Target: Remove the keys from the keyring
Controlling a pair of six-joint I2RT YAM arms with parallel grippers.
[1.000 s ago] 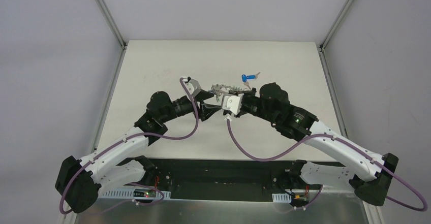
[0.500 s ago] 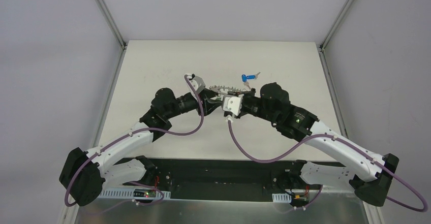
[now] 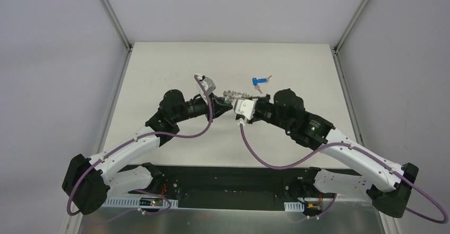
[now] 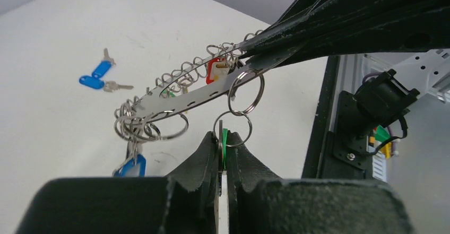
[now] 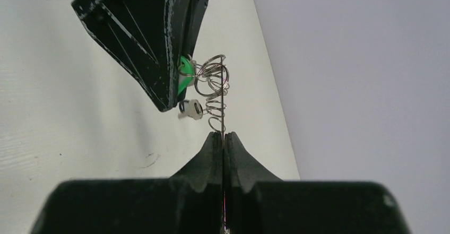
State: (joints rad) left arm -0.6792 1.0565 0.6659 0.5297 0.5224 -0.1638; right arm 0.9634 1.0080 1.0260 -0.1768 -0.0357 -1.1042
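My right gripper (image 5: 223, 135) is shut on the keyring (image 4: 185, 98), a thin grey metal band with holes, and holds it above the table. Several small wire rings hang from the band. Keys hang from these rings, one with a red head (image 4: 215, 69) and one with a blue head (image 4: 130, 167). The left gripper (image 4: 224, 136) is shut on a green-headed key (image 4: 225, 144), which hangs from the band by two linked rings. In the top view both grippers, left (image 3: 223, 100) and right (image 3: 233, 102), meet at the keyring (image 3: 233, 93) mid-table.
A loose pair of blue-headed keys (image 3: 259, 81) lies on the white table (image 3: 159, 75) behind the grippers. Grey walls with metal corner posts (image 3: 114, 19) enclose the table. The black base rail (image 3: 228, 178) runs along the near edge.
The left gripper closed on the green-headed key. The right arm shifted slightly, still holding the keyring.
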